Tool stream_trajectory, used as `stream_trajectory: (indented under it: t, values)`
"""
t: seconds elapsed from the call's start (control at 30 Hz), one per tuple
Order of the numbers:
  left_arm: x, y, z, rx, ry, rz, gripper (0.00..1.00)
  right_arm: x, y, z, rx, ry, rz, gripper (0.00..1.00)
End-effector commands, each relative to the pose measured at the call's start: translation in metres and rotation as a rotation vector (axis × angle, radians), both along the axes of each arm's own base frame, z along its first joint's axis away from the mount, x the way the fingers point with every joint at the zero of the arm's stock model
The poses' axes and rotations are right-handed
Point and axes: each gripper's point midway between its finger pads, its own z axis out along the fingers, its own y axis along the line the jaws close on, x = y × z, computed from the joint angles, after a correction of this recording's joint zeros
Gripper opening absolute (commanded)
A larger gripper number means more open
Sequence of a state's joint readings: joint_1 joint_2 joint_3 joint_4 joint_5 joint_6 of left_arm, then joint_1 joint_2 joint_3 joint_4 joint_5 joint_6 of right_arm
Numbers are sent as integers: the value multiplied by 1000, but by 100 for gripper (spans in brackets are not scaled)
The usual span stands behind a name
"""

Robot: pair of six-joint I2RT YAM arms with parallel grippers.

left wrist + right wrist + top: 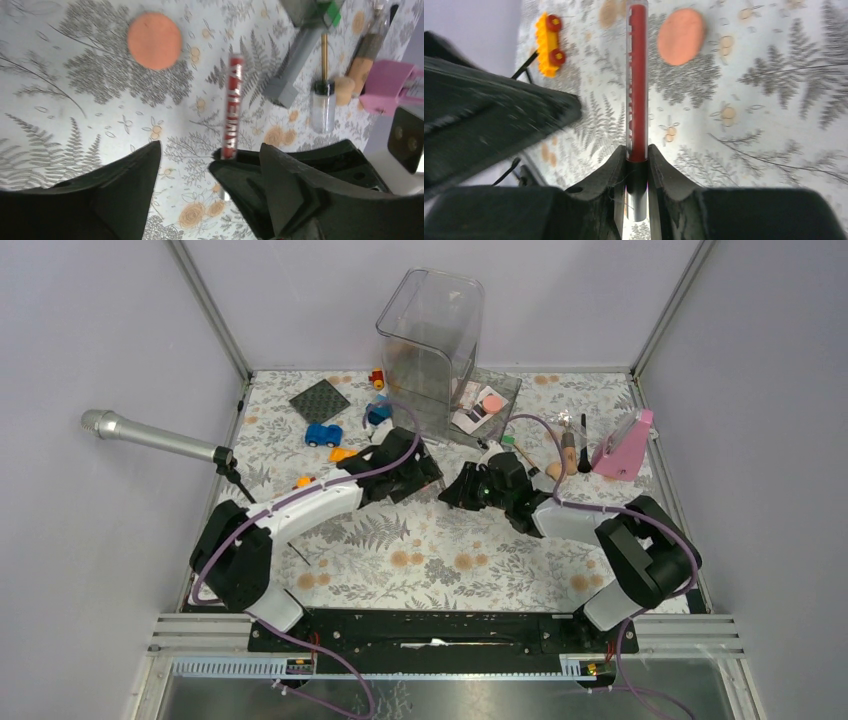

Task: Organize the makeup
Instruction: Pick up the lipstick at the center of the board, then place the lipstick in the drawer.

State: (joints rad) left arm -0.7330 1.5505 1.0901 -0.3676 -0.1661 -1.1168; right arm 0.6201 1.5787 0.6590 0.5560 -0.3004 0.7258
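Left gripper [210,150], jaws apart, empty; slim red clear-cased makeup tube [638,75], clamped at its dark end in right gripper [637,155] over the desk's centre; coral-pink round disc [154,40] beneath and tan-handled brushes [568,452] at two o'clock, unsorted; clear plastic organiser [430,340] at twelve o'clock, partly filled.

The left tool [210,147] and right tool [636,150] meet mid-surface [440,550], in front of the container [430,335] at the back. The lip-gloss tube [638,75] sits in the right tool. A round disc [680,36] lies on the surface near the tube's free end. A toy car [323,434] lies left of the container. Brushes [569,452] and a wedge-shaped box [624,448] lie to its right.
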Motion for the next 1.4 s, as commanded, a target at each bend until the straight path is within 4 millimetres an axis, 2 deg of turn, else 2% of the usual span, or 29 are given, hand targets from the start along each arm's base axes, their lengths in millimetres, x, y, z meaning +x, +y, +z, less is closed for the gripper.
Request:
stream_trajectory:
  t: [0.0,0.13,0.27,0.4,0.53,0.6,0.67,0.9,1.0,1.1,1.23,1.37]
  values:
    - [28,37,51,41,-146,75,83,28,-24,21,-151,-79,-146,7]
    - [31,79,52,155,-169,128,95,52,-52,36,-293,-142,-272,8]
    - [21,111,34,236,-138,148,96,82,-81,54,-381,-168,-411,9]
    - [8,131,20,279,-116,143,96,114,-108,68,-391,-149,-498,9]
    - [-2,141,15,304,-116,119,96,146,-128,78,-395,-148,-551,9]
    - [-5,145,14,311,-119,110,96,158,-136,74,-422,-123,-561,9]
    - [-9,148,13,312,-121,106,96,175,-138,74,-434,-120,-568,10]
    - [-21,151,7,287,-102,85,96,225,-138,40,-537,-69,-578,12]
    - [-27,151,5,272,-87,80,96,239,-135,22,-580,-32,-566,16]
    - [-32,149,2,257,-77,73,96,250,-136,13,-610,-17,-579,18]
    - [-35,151,3,253,-82,75,96,257,-138,9,-626,-19,-592,31]
    - [-36,153,5,253,-91,83,97,258,-139,15,-636,-32,-586,53]
